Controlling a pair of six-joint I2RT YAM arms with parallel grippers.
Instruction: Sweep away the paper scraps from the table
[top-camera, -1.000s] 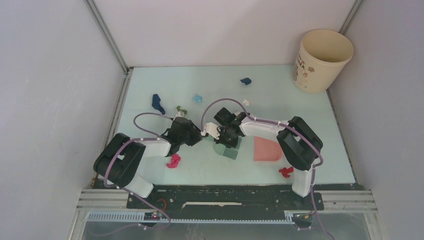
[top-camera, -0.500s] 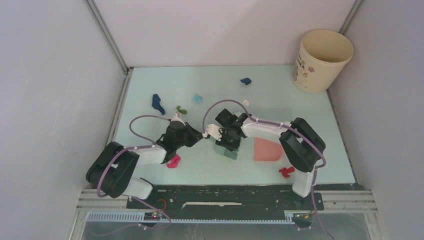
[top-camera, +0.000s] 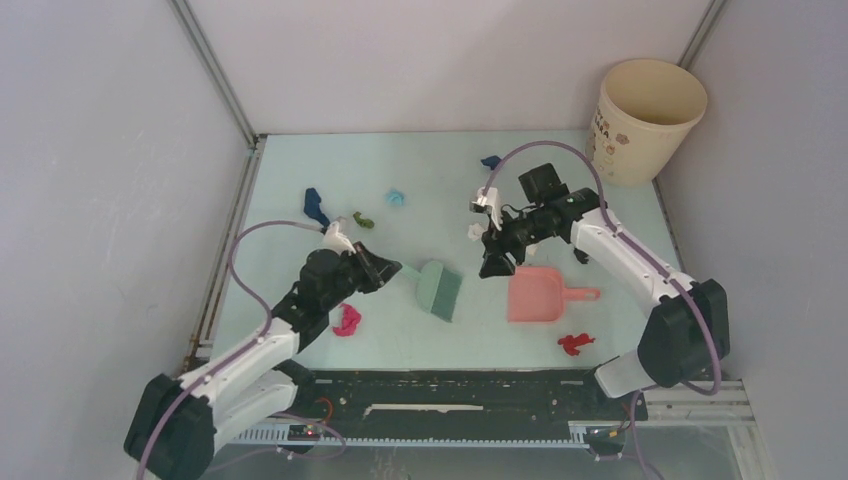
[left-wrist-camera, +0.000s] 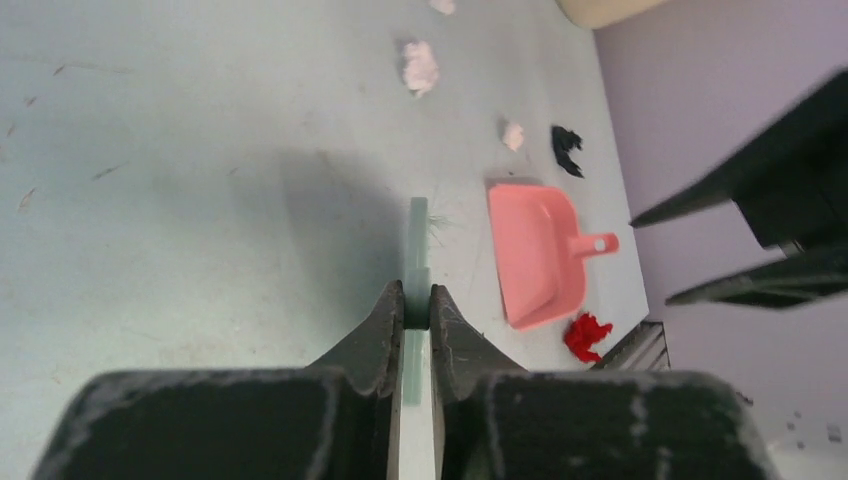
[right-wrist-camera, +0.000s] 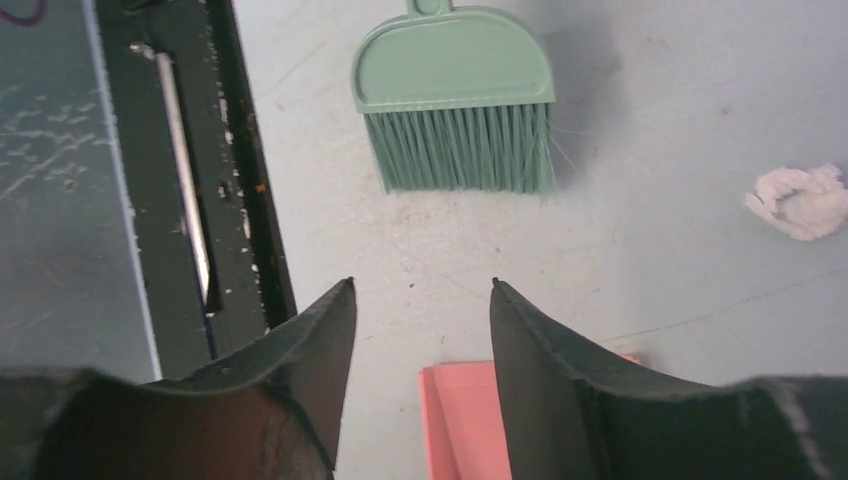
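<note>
My left gripper (top-camera: 388, 270) (left-wrist-camera: 417, 303) is shut on the thin handle of the green hand brush (top-camera: 438, 288) (right-wrist-camera: 455, 100), whose bristles hang above the pale green table (top-camera: 430, 160). My right gripper (top-camera: 492, 262) (right-wrist-camera: 422, 290) hangs open and empty high above the table by the left back corner of the pink dustpan (top-camera: 535, 295) (left-wrist-camera: 540, 250) (right-wrist-camera: 470, 420). Paper scraps lie scattered: magenta (top-camera: 347, 320) beside the left arm, red (top-camera: 572, 344) (left-wrist-camera: 587, 335) near the front rail, dark blue (top-camera: 315, 207), green (top-camera: 363, 220), teal (top-camera: 396, 197), another dark blue (top-camera: 490, 161) and white (top-camera: 474, 232) (right-wrist-camera: 800, 200).
A cream bucket (top-camera: 645, 120) stands at the back right corner. Grey walls close in the table on three sides. A black rail (top-camera: 450, 385) (right-wrist-camera: 230, 170) runs along the near edge. The dustpan's handle points right.
The right gripper opened, let go of the brush and swung up and right toward the dustpan. The left gripper shut on the brush handle and its arm rose.
</note>
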